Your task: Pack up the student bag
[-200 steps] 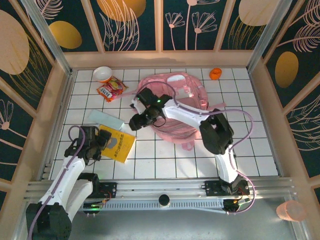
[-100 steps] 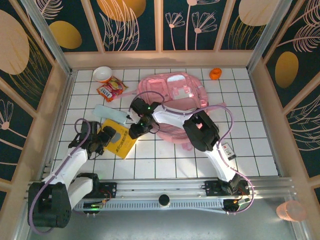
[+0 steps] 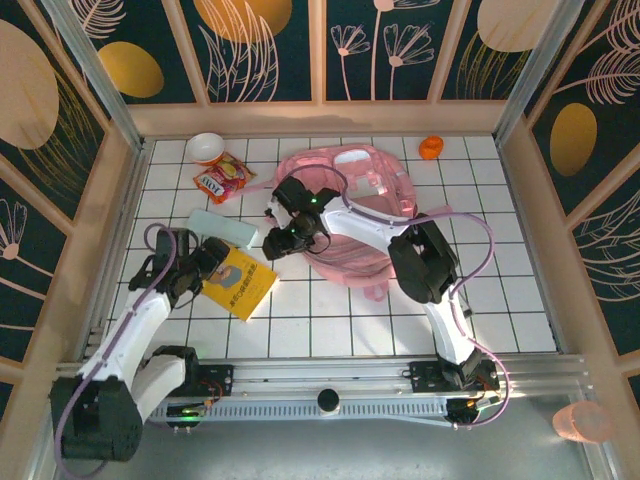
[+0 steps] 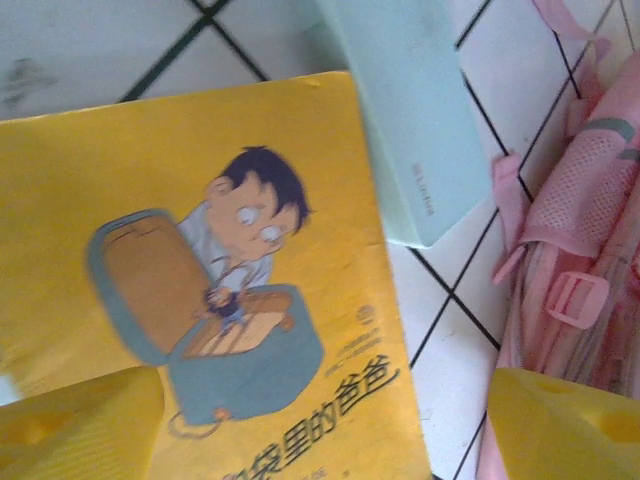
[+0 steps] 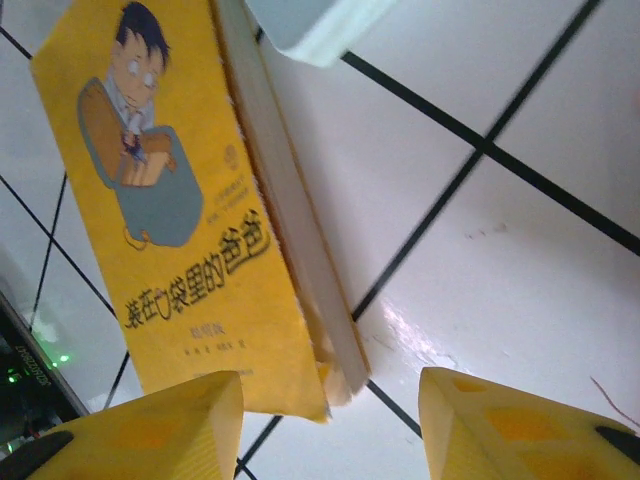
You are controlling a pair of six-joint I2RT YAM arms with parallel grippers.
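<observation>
Though the student bag (image 3: 372, 182) lies flat at far centre, both arms are at a yellow book (image 3: 245, 285) near-left of it.

Top view: left gripper (image 3: 208, 264) at the book's left edge, right gripper (image 3: 281, 242) by its far right corner. A pale green box (image 3: 222, 228) sits just beside the book's far edge.

Left wrist: jaws wide, empty, low over the cover; bag to the right.

Right wrist: fingers (image 5: 150, 420) apart, holding nothing, book corner beneath.

Risks (my reading): two grippers crowding one flat book could knock together. A thin edge on smooth tile may slide away instead of lifting, shoving the box.
</observation>
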